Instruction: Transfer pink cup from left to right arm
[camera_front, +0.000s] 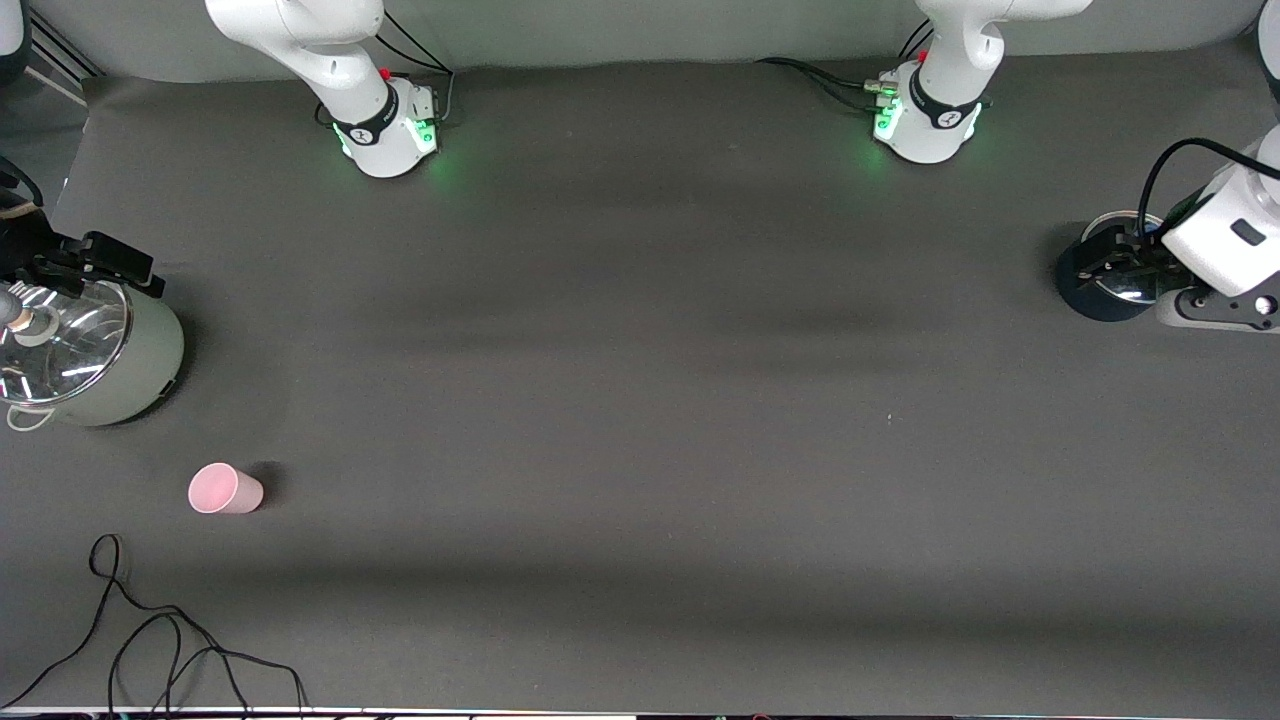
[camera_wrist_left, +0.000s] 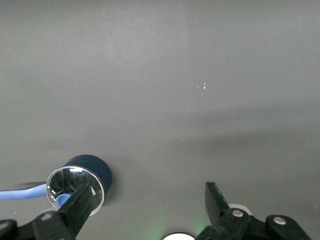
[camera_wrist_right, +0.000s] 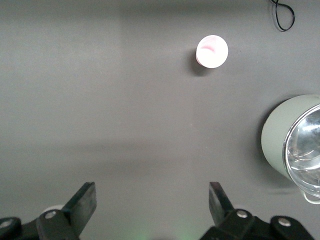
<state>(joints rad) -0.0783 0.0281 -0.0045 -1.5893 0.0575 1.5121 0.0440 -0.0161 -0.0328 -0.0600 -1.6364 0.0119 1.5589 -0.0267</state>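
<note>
Lowest in the front view, at the right arm's end of the tabletop (camera_front: 640, 420): a loose black cable (camera_front: 150, 640), looped and trailing to the frame's bottom edge. Just above it in the frame, nearer the camera than anything else but the cable: the pink cup (camera_front: 225, 489), standing alone on bare cloth, touched by neither arm; seen as a pale round disc in the right wrist view (camera_wrist_right: 212, 51), mouth up or base up not possible to tell. Higher at the same end of the frame, a grey-green pot with a glass lid (camera_front: 120, 370), and over its edge the right gripper (camera_wrist_right: 152, 200), fingers (camera_wrist_right: 85, 197) spread wide on nothing. At mid-height at the other end of the frame, the left gripper (camera_wrist_left: 150, 200) over a dark blue round container with a mirrored top (camera_wrist_left: 92, 167), fingers (camera_wrist_left: 215, 200) likewise spread and bare. Along the top edge, the two arm bases. Fits either a cup set down at the right arm's end with the handover done, or a cup waiting to be fetched by the left arm from well across the tabletop; not settled by this view. Whichever holds, for any grasp here: best to come straight down, centre the cup between spread fingers, pinch the wall lightly since so light a cup would likely tip or crush, and steer clear of the pot and cable.
</note>
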